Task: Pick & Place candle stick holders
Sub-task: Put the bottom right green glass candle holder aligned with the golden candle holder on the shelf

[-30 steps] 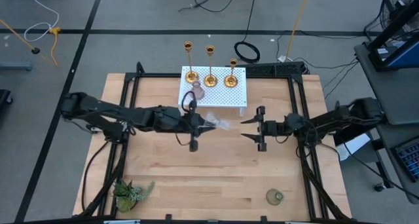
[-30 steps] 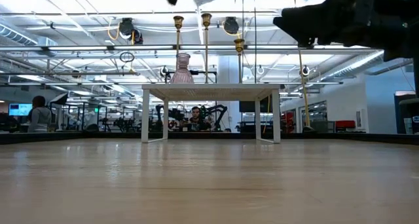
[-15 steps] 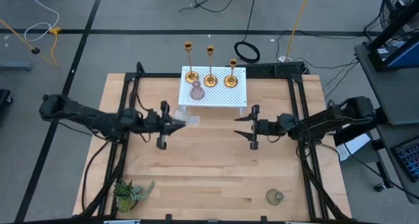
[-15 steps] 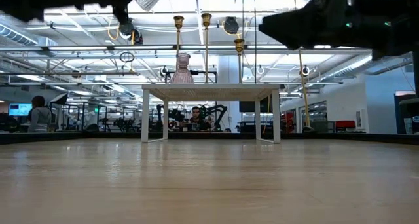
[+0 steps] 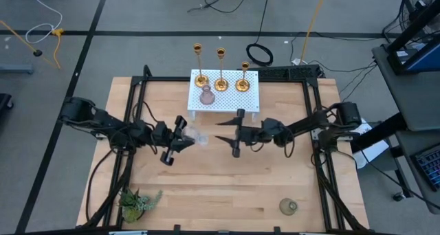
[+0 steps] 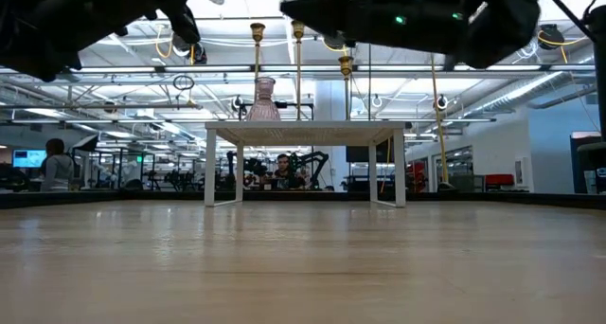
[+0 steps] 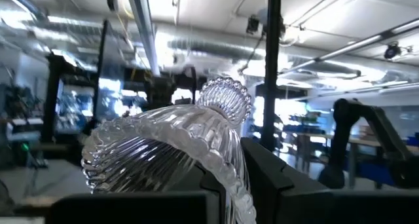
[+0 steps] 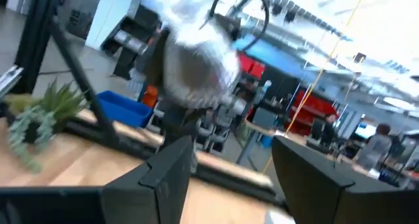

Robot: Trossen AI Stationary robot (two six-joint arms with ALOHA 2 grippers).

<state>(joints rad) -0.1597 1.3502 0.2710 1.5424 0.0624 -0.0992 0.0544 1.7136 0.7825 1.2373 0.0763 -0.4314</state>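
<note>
left gripper: fingers closed around clear glass holder, held above the surface
clear glass holder: ribbed body between the fingers, neck poking out past the tips
right gripper: fingers spread wide, nothing between them, facing the left gripper's tips
handling: likely light, stiff, slippery, breakable; grip the ribbed body, not the thin neck
rack: three gold candlesticks and pink holder on it
green holder: on surface, well away from both
</note>
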